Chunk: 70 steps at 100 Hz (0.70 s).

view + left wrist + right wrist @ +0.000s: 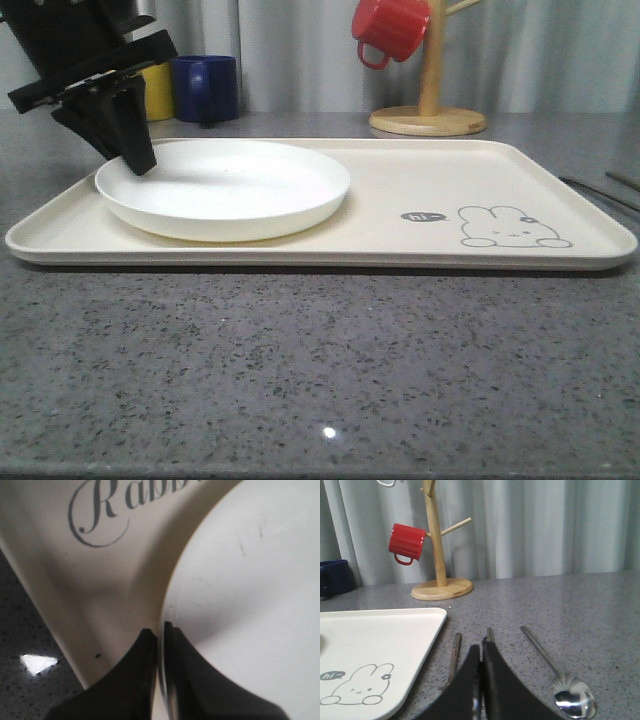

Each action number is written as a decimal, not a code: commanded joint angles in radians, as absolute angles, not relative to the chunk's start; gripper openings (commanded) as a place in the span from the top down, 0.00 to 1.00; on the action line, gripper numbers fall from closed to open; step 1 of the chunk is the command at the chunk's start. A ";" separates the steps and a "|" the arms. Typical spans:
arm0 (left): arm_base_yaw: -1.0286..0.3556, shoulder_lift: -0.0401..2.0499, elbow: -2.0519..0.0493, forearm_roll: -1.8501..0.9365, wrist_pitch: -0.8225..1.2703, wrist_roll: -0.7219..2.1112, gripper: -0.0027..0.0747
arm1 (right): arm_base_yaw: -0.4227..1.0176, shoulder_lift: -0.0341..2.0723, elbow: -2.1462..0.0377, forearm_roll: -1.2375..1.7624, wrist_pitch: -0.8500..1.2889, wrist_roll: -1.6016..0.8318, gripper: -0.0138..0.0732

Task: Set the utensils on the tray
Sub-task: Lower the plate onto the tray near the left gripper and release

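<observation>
**A:** Tray (560,190) first: it lies flat on the grey counter (320,370), long side toward us, the rabbit drawing (512,228) at its right end. On its left half sits the white plate (240,190).

**B:** And the left gripper (140,160)?

**A:** Its jaws are pinched on the plate's far-left rim; the wrist view shows the edge running between the two fingers (145,670). The plate looks seated on the tray, so I'd judge the step to be letting go. Part the jaws fully, then lift clear at the angle the fingers stand, so nothing drags the rim and tips the plate.

**B:** Where are the other utensils?

**A:** Off the tray, on the counter just past its right edge. From the right wrist you see the chopsticks (454,655) lying nearly parallel to that edge and the spoon (572,700) beyond them, bowl nearest the camera. I can't pick out the fork.

**B:** The right gripper (481,680)?

**A:** Fingers pressed together, holding nothing, low over the counter near the chopsticks. They lie flat and thin, so it should spread its fingers before descending and close across both sticks together.
</observation>
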State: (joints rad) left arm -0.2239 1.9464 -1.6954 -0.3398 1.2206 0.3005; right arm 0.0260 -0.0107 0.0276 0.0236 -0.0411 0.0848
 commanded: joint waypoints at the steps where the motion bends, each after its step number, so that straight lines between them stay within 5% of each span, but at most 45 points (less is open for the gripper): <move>1: -0.233 1.892 -1.729 -0.367 1.207 0.288 0.73 | 0.023 -0.028 0.010 0.024 -0.126 0.077 0.93; 18: -0.233 1.890 -1.729 -0.367 1.179 0.288 0.52 | 0.023 -0.028 0.010 0.024 -0.126 0.077 0.93; 70: -0.233 1.492 -1.495 -0.364 0.720 0.288 0.51 | 0.023 -0.028 0.010 0.024 -0.126 0.077 0.93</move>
State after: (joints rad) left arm -0.2239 1.6331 -1.5444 -0.3417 0.8510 0.2969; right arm 0.0260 -0.0107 0.0276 0.0236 -0.0411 0.0848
